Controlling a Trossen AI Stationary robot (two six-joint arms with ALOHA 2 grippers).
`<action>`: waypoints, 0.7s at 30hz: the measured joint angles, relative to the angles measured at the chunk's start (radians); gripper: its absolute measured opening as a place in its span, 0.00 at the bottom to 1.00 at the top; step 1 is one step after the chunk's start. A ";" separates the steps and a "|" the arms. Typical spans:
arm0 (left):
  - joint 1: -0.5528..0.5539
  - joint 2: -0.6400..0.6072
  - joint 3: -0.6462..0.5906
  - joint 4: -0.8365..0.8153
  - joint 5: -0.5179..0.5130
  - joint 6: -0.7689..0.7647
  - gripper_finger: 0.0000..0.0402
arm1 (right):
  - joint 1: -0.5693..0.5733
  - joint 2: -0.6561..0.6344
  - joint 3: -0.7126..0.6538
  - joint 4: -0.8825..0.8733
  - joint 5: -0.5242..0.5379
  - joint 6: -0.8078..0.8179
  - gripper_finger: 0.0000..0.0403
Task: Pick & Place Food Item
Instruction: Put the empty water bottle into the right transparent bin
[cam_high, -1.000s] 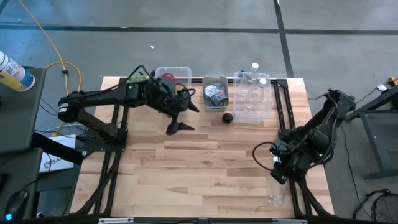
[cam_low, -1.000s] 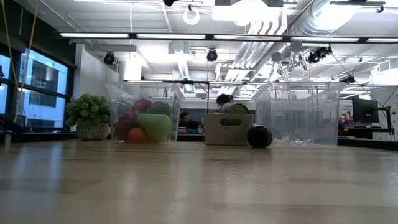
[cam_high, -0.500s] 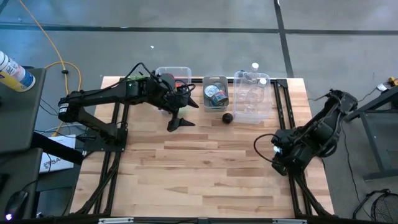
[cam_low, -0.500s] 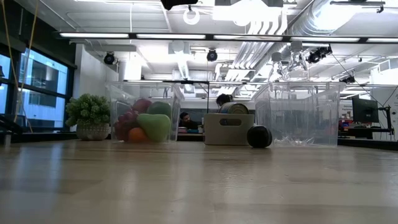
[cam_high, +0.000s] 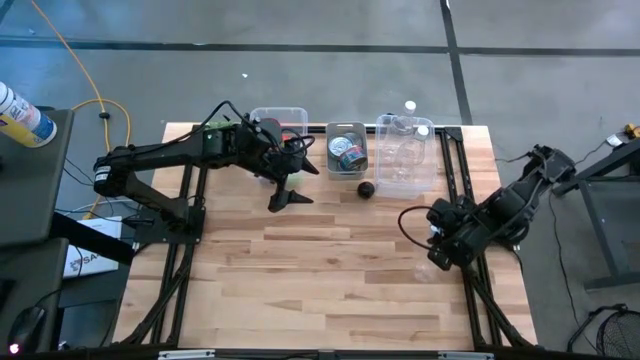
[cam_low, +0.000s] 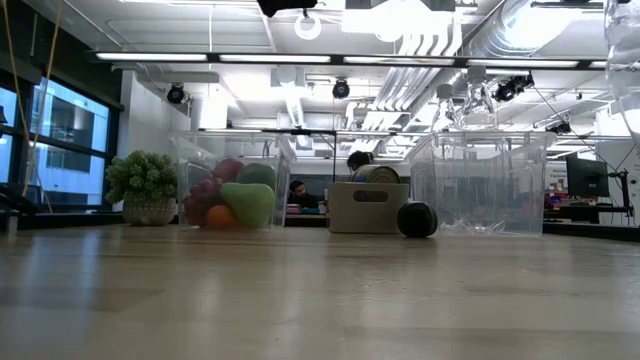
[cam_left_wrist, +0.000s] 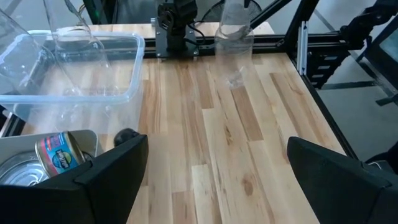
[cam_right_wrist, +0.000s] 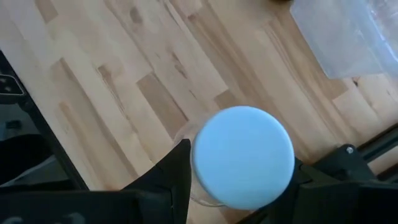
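A clear plastic bottle (cam_left_wrist: 235, 37) with a white cap (cam_right_wrist: 242, 155) hangs in my right gripper (cam_high: 437, 250) over the table's right half; its wall also shows in the low view (cam_low: 625, 60). My left gripper (cam_left_wrist: 217, 177) is open and holds nothing, above the table in front of the bins (cam_high: 285, 195). A small dark round item (cam_high: 366, 188) sits on the wood in front of the grey bin (cam_high: 347, 150). The grey bin holds cans. A clear bin (cam_high: 278, 125) to its left holds fruit. My right gripper is shut on the bottle at its top end, with one dark finger (cam_right_wrist: 171, 180) on each side just under the cap. It comes from above, pointing down. The bottle hangs upright below the fingers, lifted clear of the table (cam_left_wrist: 235, 59).
A large clear bin (cam_high: 405, 155) with bottles stands at the far right, next to the grey bin. Black frame rails (cam_high: 455, 190) run along the table's right side. Bare wood (cam_high: 330, 280) covers the middle and near part of the table.
My right gripper has carried the bottle from the table's near right corner toward the far edge and a little leftward; the bottle has come into the low view at its top right. My left gripper has shifted slightly toward the far edge and stayed open.
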 joint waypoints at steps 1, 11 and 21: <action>0.000 0.000 0.000 0.000 0.000 0.000 0.93 | -0.003 0.000 0.000 0.000 0.000 -0.002 0.31; 0.000 0.000 0.000 -0.010 0.000 0.000 0.93 | -0.017 -0.008 0.000 -0.008 0.024 -0.021 0.31; 0.001 0.000 0.000 -0.010 0.000 0.000 0.93 | -0.067 -0.007 0.000 -0.006 -0.001 -0.071 0.31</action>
